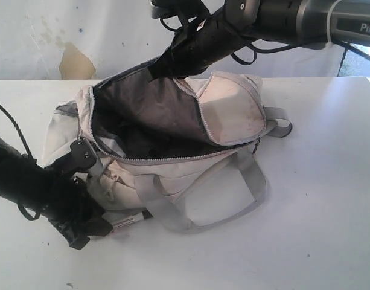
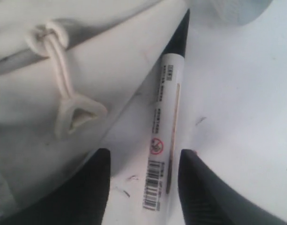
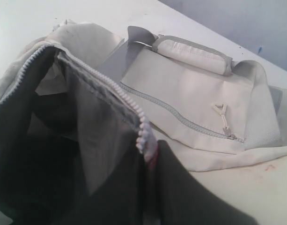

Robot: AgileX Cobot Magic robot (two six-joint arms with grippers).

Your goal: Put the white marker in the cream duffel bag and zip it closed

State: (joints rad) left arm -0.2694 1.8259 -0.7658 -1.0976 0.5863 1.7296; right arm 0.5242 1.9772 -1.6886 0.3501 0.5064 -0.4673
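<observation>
A white, lightly scuffed bench runs back to a pale, stained wall along its far edge, where a tan patch of paint has peeled.

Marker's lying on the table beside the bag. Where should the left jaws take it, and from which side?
On the bare barrel near its barcode end, coming straight down from above. The marker lies flat on the table, and the bag crowds its black-tipped end, so only the barcode half has clear table on both sides for the jaws to straddle.
</observation>
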